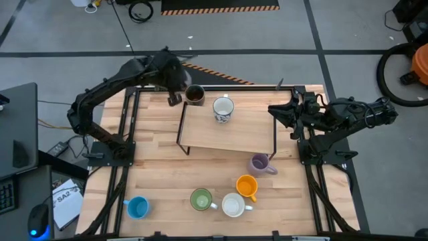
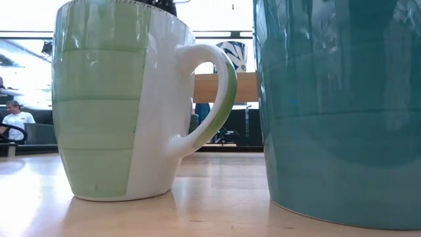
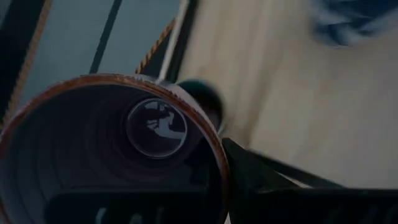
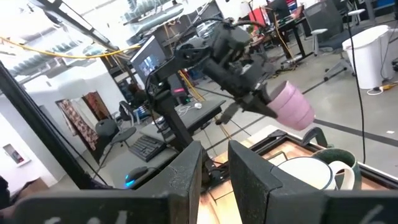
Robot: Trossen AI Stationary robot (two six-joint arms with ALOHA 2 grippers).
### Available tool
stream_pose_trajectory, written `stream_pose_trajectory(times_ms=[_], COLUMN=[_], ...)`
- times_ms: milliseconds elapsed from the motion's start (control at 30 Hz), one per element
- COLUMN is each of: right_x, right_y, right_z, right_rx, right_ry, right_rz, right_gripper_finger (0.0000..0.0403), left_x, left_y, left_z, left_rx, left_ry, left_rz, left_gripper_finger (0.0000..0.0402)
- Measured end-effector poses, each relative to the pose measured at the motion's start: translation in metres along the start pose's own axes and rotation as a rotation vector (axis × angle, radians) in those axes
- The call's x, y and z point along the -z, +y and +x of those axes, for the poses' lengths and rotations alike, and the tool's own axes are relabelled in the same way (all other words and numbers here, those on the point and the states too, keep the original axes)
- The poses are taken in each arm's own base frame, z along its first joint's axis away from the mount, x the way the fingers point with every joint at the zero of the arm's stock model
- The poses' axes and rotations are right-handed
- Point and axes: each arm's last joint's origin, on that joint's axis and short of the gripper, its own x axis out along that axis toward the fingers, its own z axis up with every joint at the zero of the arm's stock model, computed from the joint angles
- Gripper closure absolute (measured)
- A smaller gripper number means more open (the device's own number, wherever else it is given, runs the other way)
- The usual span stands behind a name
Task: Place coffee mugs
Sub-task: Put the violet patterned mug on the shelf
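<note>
Left gripper (image 1: 179,90) is clamping the pink mug (image 1: 194,95) over the shelf's (image 1: 227,134) back-left corner, beside the patterned mug (image 1: 223,109).

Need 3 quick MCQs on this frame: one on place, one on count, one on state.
1. Where is the patterned mug?
A. On the raised shelf
B. Beside the blue mug
C. In the right hand

2. How many mugs stand on the table, off the shelf?
A. Three
B. Five
C. Seven

3. What is the left hand doing?
A. Parked empty off the table
B. Holding a mug at the shelf's far left corner
C. Pressing down on the green mug

Answers:
1. A: the patterned mug sits on the shelf.
2. B: lavender, orange, green, white and blue.
3. B: the left hand grips the held mug. The right hand waits empty at the right edge.
</note>
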Motion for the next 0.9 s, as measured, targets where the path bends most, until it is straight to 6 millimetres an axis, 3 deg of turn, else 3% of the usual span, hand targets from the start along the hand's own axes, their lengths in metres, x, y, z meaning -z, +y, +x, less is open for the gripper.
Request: stream_pose_trajectory(times_ms=[200, 333, 600, 900], right_x=[0.000, 0.001, 0.001, 0.000], right_y=[0.001, 0.001, 0.001, 0.002], right_z=[0.000, 0.000, 0.000, 0.000], right_rx=[-0.028, -0.041, -0.042, -0.048], right_ry=[0.013, 0.019, 0.018, 0.016], right_rz=[-0.001, -0.008, -0.010, 0.003], right_gripper_finger=[0.0317, 0.0317, 0.0317, 0.0317], left_x=[-0.017, -0.021, -0.017, -0.018], left_y=[-0.040, -0.057, -0.070, -0.077], left_z=[-0.003, -0.006, -0.008, 0.014], left_rx=[0.106, 0.180, 0.278, 0.328], left_ry=[-0.072, -0.116, -0.086, -0.002], left_rz=[0.295, 0.398, 0.469, 0.506], left_gripper_finger=[0.0375, 0.0374, 0.0377, 0.0377])
